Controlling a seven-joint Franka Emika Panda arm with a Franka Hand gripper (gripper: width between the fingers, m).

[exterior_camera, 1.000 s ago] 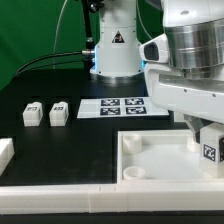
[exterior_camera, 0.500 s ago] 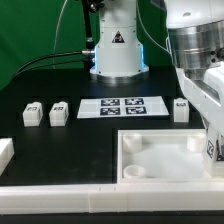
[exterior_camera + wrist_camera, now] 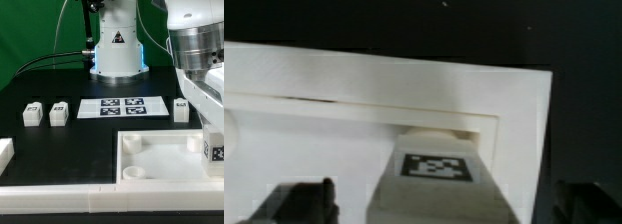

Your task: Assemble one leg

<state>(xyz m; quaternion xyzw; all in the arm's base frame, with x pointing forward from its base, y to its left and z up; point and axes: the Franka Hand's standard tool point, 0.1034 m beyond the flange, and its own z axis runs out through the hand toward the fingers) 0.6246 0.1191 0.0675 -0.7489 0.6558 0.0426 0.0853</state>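
Hand state: you cannot call this one. In the wrist view the hand [image 3: 441,205] has a dark finger [image 3: 304,200] on each side of the leg [image 3: 438,170]. A strip of white shows between each finger and the leg, and any contact lies out of frame. It may be gripping or merely straddling.
Leg location: right edge of the frame in the exterior view, directly under the hand, tag facing the camera. It sits over the near right corner of the tray [image 3: 150,136].
Key relation: the leg lies straight below the hand. Its long axis runs along the hand's reach, near upright, with the far end pointing into the tray corner. In the wrist view that end meets a shadowed notch by the tray wall. Whether it is seated in a socket, you cannot tell.
Next move (judgement): you likely need to push or twist along that same axis, so keep the leg square to the corner.
Spare legs: two [image 3: 32,115] [image 3: 58,113] at left centre on the worktop [image 3: 60,150], and one [image 3: 181,108] just right of the marker board [image 3: 122,106].
Writing: none is readable. There are only black-and-white square tags, plus a warning triangle sticker [image 3: 117,38] on the arm's base at the upper centre.
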